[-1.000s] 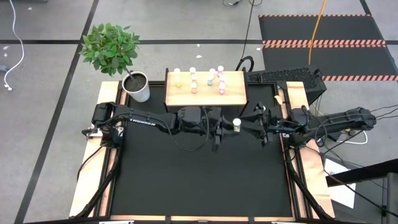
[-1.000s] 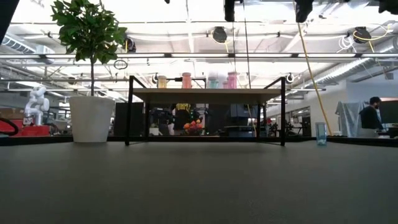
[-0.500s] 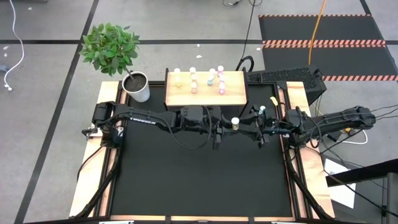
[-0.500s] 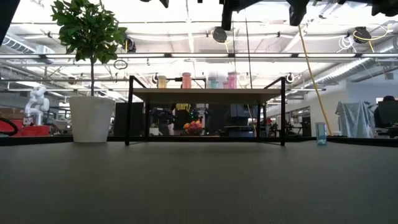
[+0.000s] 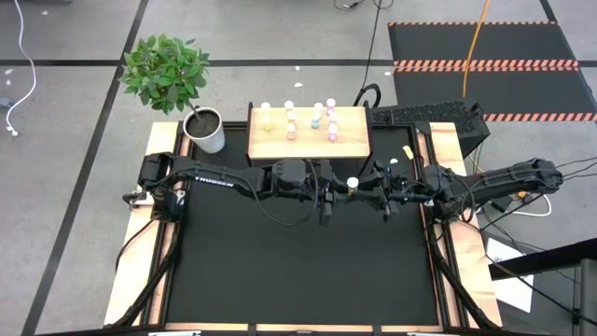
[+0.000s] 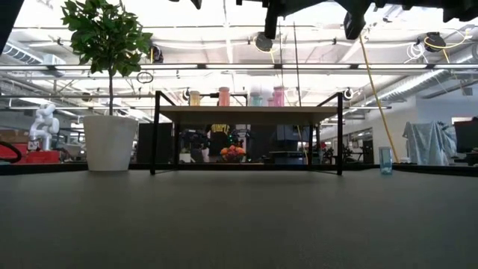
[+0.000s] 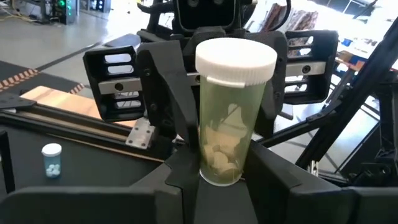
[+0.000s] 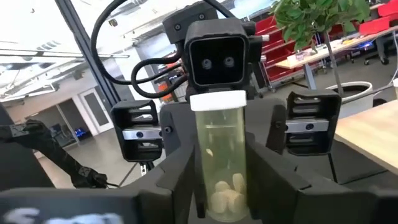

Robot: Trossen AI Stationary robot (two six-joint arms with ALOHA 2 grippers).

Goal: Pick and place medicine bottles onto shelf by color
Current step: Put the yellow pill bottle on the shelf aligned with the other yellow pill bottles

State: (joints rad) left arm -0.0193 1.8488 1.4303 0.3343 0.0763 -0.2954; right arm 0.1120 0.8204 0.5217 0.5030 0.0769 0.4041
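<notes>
My left gripper (image 5: 343,187) holds a yellow-olive medicine bottle (image 5: 353,184) with a white cap in mid-air, above the table's middle. My right gripper (image 5: 373,187) faces it from the right. It is closed, with its fingers on either side of the same bottle (image 8: 219,168). Several capped bottles (image 5: 289,121) (yellow, pink, teal) stand upright on the light wooden shelf (image 5: 350,145). They also show in the low view (image 6: 224,96). One teal bottle (image 5: 393,163) stands on its base at the table's right edge. My left gripper pinches the bottle's lower body (image 7: 214,171) between its two fingers. The fingers come level from the table's left. The bottle stands upright with its cap up, lifted clear of the table.
A white pot with a green plant (image 5: 207,131) stands left of the shelf. The shelf's thin dark legs (image 6: 155,134) stand on the black mat at the far edge. Wooden rails (image 5: 140,252) run along both sides of the mat.
My right gripper has moved toward the table's left and closed in on the bottle that my left gripper holds. The held bottle has stayed upright and nearly in place.
</notes>
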